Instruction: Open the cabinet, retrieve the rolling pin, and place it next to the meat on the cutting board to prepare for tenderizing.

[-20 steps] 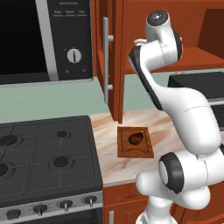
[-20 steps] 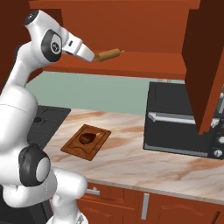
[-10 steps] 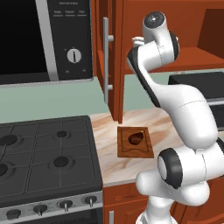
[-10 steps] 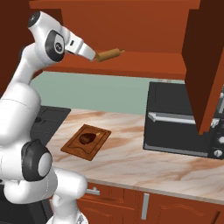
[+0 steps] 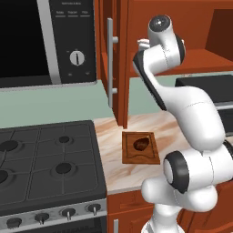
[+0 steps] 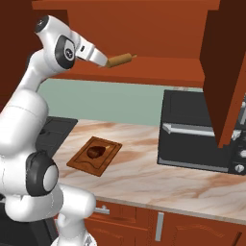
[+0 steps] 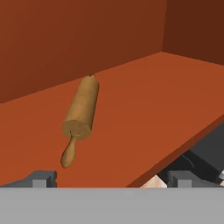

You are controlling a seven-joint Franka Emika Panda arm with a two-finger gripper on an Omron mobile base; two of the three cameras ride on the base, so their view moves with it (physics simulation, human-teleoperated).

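You're reaching in with the gripper (image 7: pixel 111 177) spread wide and empty, the pin (image 7: pixel 81 112) lying loose on the cabinet (image 6: pixel 144 33) shelf, off-centre to the jaws, so closing now is risking nudging it rolling deeper or catching only its thin handle.

Two base cams look forward from behind, left and right, sharing the cutting board (image 5: pixel 140 147); hand cam's close inside the cabinet (image 7: pixel 131 113).

Even, bright rendered light throughout (hardly any cast shadows), no glare or blur, edges sharp and undistorted.
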